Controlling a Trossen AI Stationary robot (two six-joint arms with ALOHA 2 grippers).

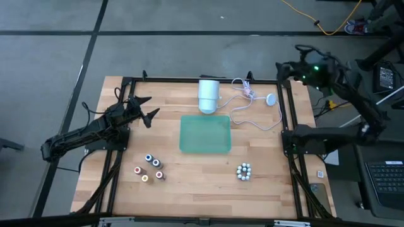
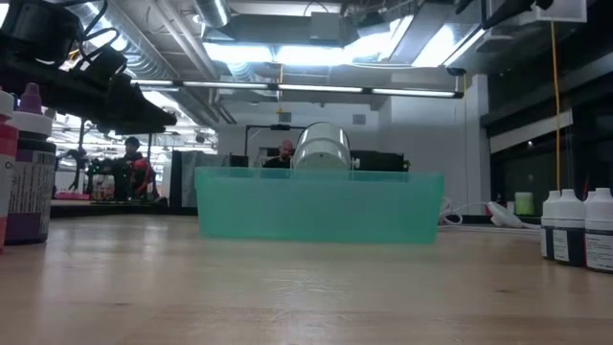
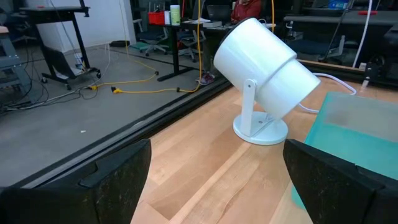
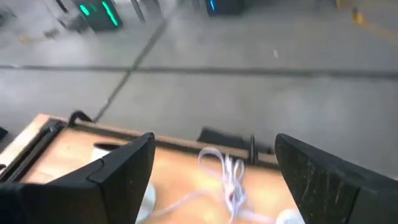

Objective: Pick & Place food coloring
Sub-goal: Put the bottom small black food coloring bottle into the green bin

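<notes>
High view: the food coloring bottles point(image 1: 149, 168) stand as a loose cluster on the wooden table point(image 1: 189, 183), near the front left, clear of the green tray point(image 1: 205, 133) at centre. A second cluster of white-capped bottles point(image 1: 243, 171) stands front right. The left gripper point(image 1: 144, 108) hovers over the table's back left, jaws spread wide and holding nothing, well apart from the bottles. The right gripper point(image 1: 282, 68) moves near the back right corner, raised.

Low view: the tray's wall point(image 2: 316, 206) rises mid-table; a purple-topped bottle point(image 2: 29, 163) shows at one edge, white-capped bottles point(image 2: 579, 225) at the other. Open board lies between.

Left wrist view: both fingers point(image 3: 93, 186) stand far apart, empty, facing the white lamp point(image 3: 264, 74) and the tray's corner point(image 3: 354, 134).

Right wrist view: fingers point(image 4: 118, 171) wide open, nothing between them; a white cable point(image 4: 227, 174) lies on the table below.

Judgement: the pick has not begun. The next move calls for the left arm to swing toward the front and descend over one bottle. Neighbouring bottles stand close, so tipping is the risk; the frame rail point(image 1: 120, 164) runs just beside them.
</notes>
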